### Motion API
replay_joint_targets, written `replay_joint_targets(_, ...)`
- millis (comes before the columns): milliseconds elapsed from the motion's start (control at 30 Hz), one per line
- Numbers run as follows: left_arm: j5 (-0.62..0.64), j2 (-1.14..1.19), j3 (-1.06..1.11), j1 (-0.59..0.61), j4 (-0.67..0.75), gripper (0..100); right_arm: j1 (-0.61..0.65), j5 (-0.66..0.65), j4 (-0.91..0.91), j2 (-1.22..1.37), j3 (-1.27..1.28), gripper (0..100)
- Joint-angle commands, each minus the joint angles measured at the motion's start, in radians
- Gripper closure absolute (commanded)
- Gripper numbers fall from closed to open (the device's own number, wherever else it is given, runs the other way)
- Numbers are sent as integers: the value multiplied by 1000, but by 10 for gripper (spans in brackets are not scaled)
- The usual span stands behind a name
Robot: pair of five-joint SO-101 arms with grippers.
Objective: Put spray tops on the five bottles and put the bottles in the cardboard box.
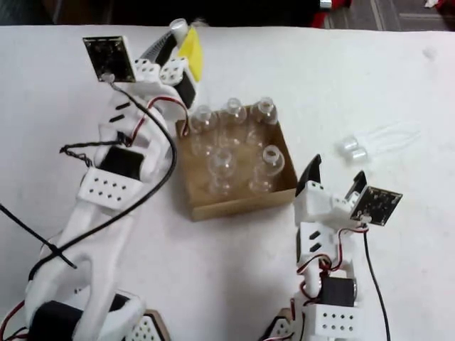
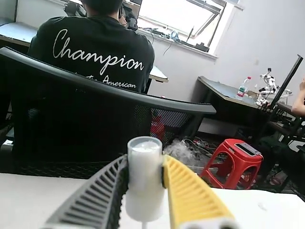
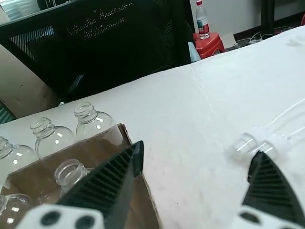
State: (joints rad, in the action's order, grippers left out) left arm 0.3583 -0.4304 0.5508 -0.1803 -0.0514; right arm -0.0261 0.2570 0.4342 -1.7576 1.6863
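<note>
**Five open bottles in the box, one spray top in the left claw**

*High view.* The cardboard box [image 1: 213, 206] lies at the middle of the white counter [image 1: 370, 78]. Five clear bottles [image 1: 222, 167] stand upright inside it, three in the far row and two in the near row, and every neck is open and uncapped. The left arm stretches from the near left corner past the left side of the box. Its left claw [image 1: 179, 37] sits at the far edge of the counter, beyond the box's far left corner. It pinches a white spray top [image 1: 178, 27] between a grey finger and a yellow finger. The right claw [image 1: 338, 168] sits just right of the box's near right corner, its two black fingers spread apart with nothing between them. Two loose spray tops [image 1: 352, 148] lie side by side on the counter right of the box, just beyond the right claw. Their thin clear tubes point right.

*Left wrist view.* The left claw [image 2: 144, 162] grips the spray top [image 2: 144, 191] by its sides, the cap upright and a thin tube showing below it. A black chair [image 2: 95, 119] stands beyond the far edge of the counter.

*Right wrist view.* The right claw [image 3: 195, 162] is spread wide. One finger hangs over the cardboard box [image 3: 102, 150] and its bottles [image 3: 93, 119], the other near the loose spray tops [image 3: 245, 143].
</note>
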Motion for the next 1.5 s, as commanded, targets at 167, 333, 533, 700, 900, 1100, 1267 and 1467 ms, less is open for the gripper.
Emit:
replay_joint_targets(167,5,-7,-86,13,-2,976,-10,-9,-2,-8,6,680)
replay_joint_targets(333,5,-1,-89,38,0,976,-10,-9,-2,-8,6,680)
replay_joint_targets(533,9,1,-83,36,-8,976,-8,-9,-2,-8,6,680)
replay_joint_targets(700,3,2,-43,30,0,976,-10,-9,-2,-8,6,680)
replay_joint_targets(900,3,2,-21,30,0,976,-10,-9,-2,-8,6,680)
replay_joint_targets(1100,2,8,35,27,68,976,-10,-9,-2,-8,6,680)
replay_joint_targets(1267,2,74,71,33,181,976,-10,-9,-2,-8,6,680)
replay_joint_targets(1467,2,105,78,28,184,976,-10,-9,-2,-8,6,680)
